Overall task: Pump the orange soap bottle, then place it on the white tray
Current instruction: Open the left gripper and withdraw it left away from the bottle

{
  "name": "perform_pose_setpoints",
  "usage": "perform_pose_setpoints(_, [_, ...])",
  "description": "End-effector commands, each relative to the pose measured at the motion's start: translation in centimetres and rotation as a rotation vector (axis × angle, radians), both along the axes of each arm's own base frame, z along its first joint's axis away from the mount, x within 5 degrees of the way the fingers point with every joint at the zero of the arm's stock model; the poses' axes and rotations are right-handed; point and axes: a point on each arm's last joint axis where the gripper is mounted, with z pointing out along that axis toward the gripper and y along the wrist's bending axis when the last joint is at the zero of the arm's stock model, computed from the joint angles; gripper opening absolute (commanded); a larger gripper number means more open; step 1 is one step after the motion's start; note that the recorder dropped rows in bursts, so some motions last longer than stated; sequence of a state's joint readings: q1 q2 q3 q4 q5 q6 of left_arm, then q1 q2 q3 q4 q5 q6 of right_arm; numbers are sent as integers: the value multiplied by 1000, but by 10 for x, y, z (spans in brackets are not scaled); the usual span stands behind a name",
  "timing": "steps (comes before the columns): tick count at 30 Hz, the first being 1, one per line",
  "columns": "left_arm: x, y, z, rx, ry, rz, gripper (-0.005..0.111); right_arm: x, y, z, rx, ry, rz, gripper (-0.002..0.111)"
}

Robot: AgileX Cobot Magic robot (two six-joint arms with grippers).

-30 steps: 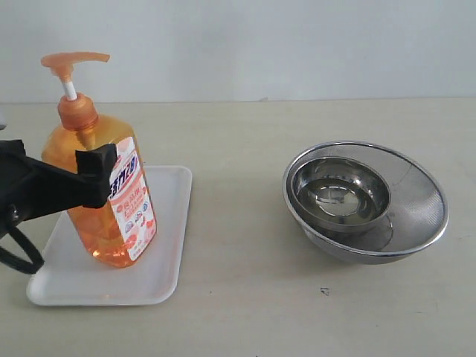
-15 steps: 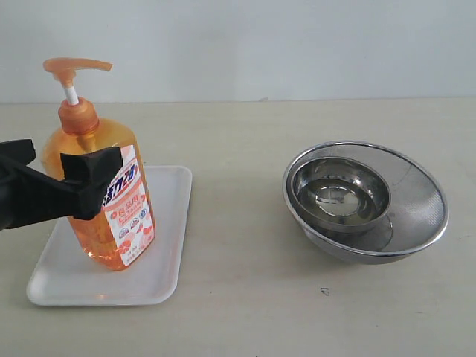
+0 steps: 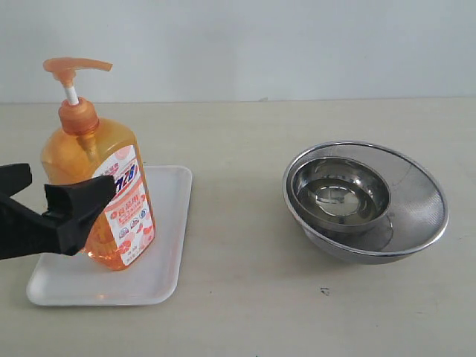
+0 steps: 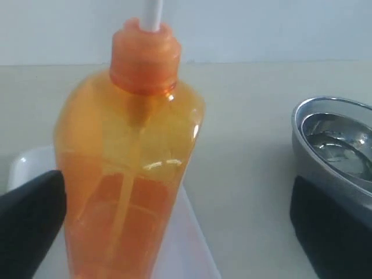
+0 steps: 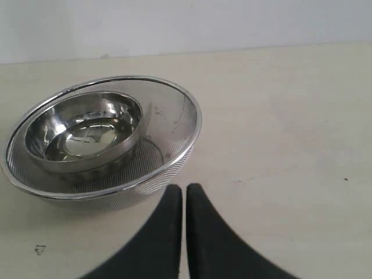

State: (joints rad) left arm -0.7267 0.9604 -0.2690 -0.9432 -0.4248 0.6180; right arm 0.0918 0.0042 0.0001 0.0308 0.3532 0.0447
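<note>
The orange soap bottle (image 3: 97, 186) stands upright on the white tray (image 3: 167, 223) at the left of the table, with its pump head raised. My left gripper (image 3: 71, 181) is open, its black fingers spread wide on either side of the bottle's lower body. In the left wrist view the orange soap bottle (image 4: 128, 163) sits close to one finger and far from the other, and a corner of the white tray (image 4: 26, 165) shows behind it. My right gripper (image 5: 184, 189) is shut and empty, well above the table beside the bowls. It is out of the exterior view.
Nested round steel bowls (image 3: 364, 201) stand at the right of the table, seen also as steel bowls (image 5: 99, 133) just ahead of my right gripper. A small dark mark (image 3: 323, 291) lies on the table in front of them.
My left gripper has stayed wide open and moved a short way, about level. The bottle still stands upright on the tray.
</note>
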Motion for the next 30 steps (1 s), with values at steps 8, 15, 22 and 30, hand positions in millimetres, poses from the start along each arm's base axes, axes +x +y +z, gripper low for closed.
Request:
perform_pose_setpoints(8, [-29,18,-3,-93,-41,-52,97,0,0,1,0,-8,-3,0])
perform_pose_setpoints(15, [-33,21,-7,-118,-19,-55,97,0,0,1,0,-8,-3,0])
perform_pose_setpoints(22, [-34,20,-7,-145,-7,-51,97,0,0,1,0,-8,-3,0])
perform_pose_setpoints(30, [-34,20,-7,-154,1,-50,97,0,0,1,0,-8,-3,0])
